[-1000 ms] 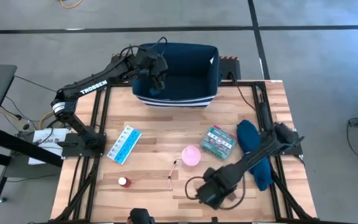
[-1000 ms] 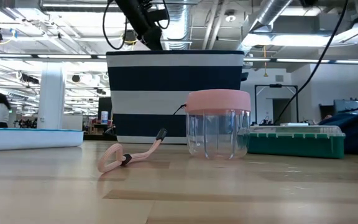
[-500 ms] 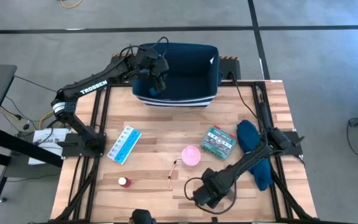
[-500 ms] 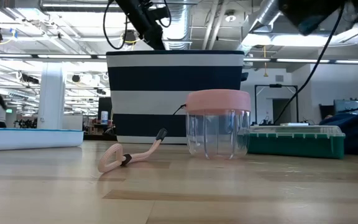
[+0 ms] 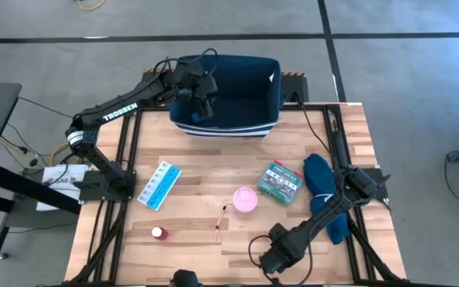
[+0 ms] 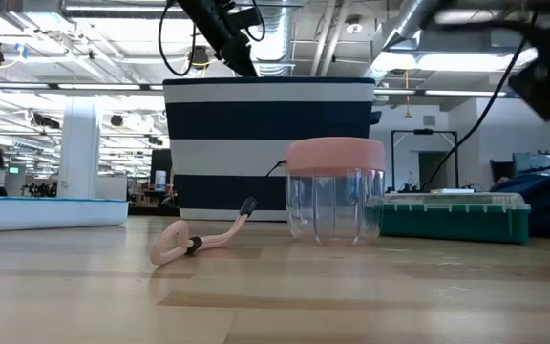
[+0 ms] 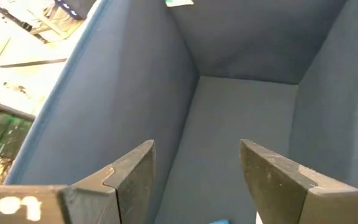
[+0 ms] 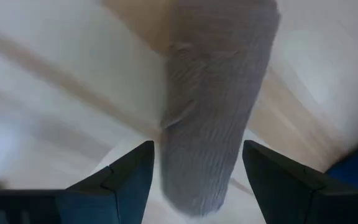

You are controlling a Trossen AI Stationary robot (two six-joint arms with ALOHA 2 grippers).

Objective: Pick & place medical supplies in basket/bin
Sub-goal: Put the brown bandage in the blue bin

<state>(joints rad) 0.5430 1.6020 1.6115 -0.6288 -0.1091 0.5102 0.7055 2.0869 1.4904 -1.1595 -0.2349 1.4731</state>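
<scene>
L gripper [image 5: 200,108] hangs inside big navy soft-sided bin [image 5: 271,100], jaws apart, empty. R gripper [image 5: 275,257] low at tabletop's [image 5: 198,199] near edge, jaws spread; grey-brown item nearest it.

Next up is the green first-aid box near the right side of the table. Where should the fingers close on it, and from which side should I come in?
Come straight down from above. The green first-aid box lies flat and slightly turned on the table, so rotate the wrist to match and close across its shorter pair of edges. The pink-lidded cup stands near one corner and the dark-blue cloth lies close along another side, so the low side walls probably leave little room for a sideways approach.
</scene>
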